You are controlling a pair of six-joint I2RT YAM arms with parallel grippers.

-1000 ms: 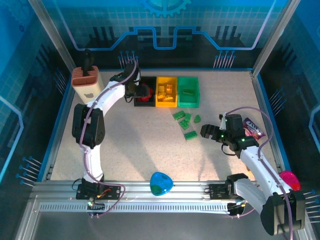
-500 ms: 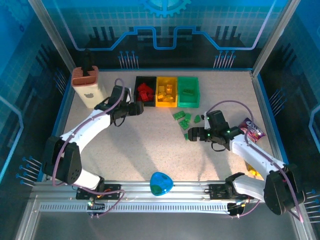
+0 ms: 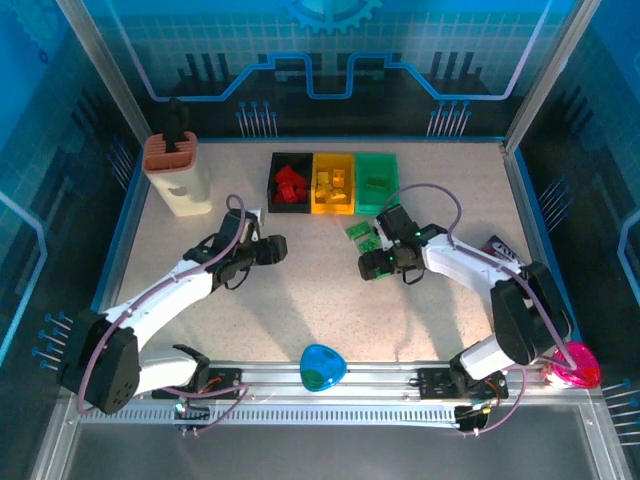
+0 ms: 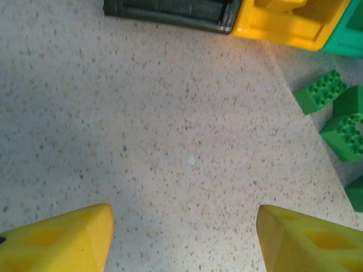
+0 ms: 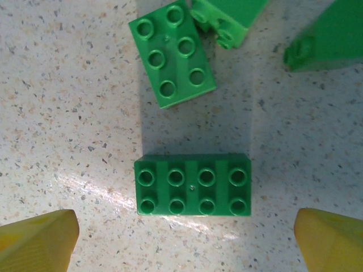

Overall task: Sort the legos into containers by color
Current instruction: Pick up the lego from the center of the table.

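The left arm (image 3: 160,295) stretches from the near-left corner of the tabletop (image 3: 300,310) toward its middle, the left gripper (image 3: 270,249) with jaws apart. The right arm (image 3: 470,265) bends inward, the right gripper (image 3: 370,266) low with jaws spread wide.

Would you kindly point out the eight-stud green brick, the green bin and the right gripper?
eight-stud green brick (image 5: 193,184): right wrist view, studded top.
green bin (image 3: 377,209): top external view, near wall.
right gripper (image 5: 184,238): right wrist view, midway between fingertips.

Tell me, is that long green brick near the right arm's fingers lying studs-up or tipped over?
Studs-up: the brick lies flat on the table, all eight studs facing the right wrist camera.
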